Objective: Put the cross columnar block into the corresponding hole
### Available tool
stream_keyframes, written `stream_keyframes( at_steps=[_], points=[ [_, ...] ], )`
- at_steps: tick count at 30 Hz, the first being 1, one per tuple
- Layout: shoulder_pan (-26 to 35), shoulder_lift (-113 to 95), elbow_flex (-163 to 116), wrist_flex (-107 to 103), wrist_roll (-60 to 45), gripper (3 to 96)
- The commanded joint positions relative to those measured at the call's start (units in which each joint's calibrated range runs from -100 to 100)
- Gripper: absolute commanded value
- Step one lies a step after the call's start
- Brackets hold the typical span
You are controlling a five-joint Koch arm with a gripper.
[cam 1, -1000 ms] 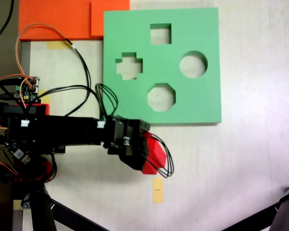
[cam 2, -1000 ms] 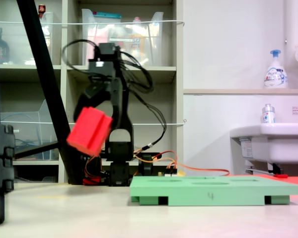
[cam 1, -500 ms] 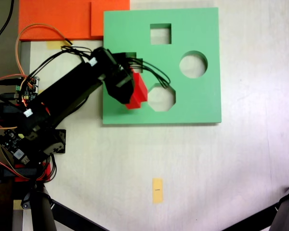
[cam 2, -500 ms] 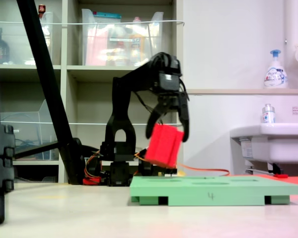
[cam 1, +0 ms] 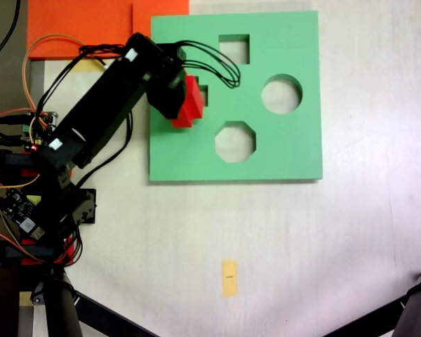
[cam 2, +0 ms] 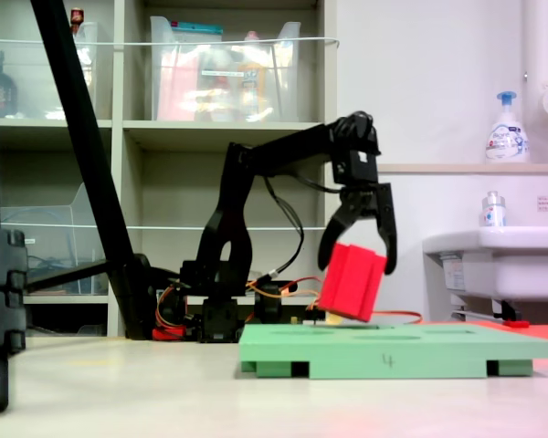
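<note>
The red cross columnar block [cam 1: 189,104] [cam 2: 352,282] hangs tilted just above the green foam board [cam 1: 281,151] [cam 2: 393,351], with my gripper [cam 1: 179,98] [cam 2: 361,260] shut on it. In the first exterior view the block covers most of the plus-shaped hole [cam 1: 203,95], of which only a right-hand sliver shows. In the second exterior view the block's lower end stands a little above the board's top face; the hole itself cannot be made out there.
The board also has a square cutout [cam 1: 234,49], a round cutout [cam 1: 281,94] and an octagonal cutout [cam 1: 234,141]. An orange foam sheet [cam 1: 77,28] lies at the top left. A yellow tag [cam 1: 229,277] lies on the table. Dark tripod legs [cam 1: 414,312] show at the bottom.
The arm has swung from the table in front of the board up over it, carrying the red block toward the plus-shaped hole and lower toward the board.
</note>
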Motion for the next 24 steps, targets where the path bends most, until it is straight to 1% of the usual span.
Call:
stream_keyframes(
  at_steps=[1, 10, 24],
  points=[
    [1.17, 2.51, 7.45, -1.66, 1.27, 38.4],
    [2.20, 10.89, 11.34, -1.66, 1.27, 38.4],
    [2.20, 16.75, 12.93, -1.66, 1.22, 38.9]
  ],
)
